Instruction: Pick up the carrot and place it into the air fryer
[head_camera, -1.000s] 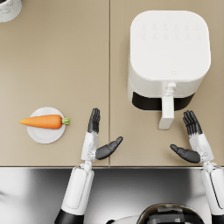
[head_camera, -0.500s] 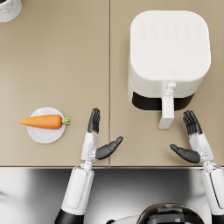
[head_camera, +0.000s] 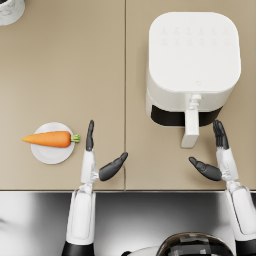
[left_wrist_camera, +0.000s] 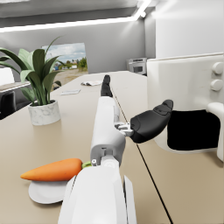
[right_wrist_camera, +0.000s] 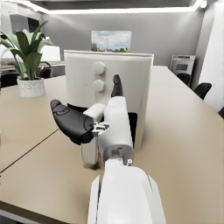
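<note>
The dark left hand is held flat and empty above the beige tabletop, fingers extended forward and thumb spread out toward the table's seam; nothing is grasped. Just beside its fingertips, on the side away from the other arm, a small round white plate is seen, and the orange carrot with a short green stem is laid across it, stem end pointing toward the hand. In the left wrist view the same carrot is shown resting on the plate next to the white forearm.

The dark right hand is likewise released, fingers straight and thumb spread inward, with nothing in it. Just ahead of it stands the white, rounded-square air fryer, its drawer shut so that a dark front panel is seen, the white handle reaching toward the right hand. A potted green plant in a pale marbled pot stands farther off on the table.
</note>
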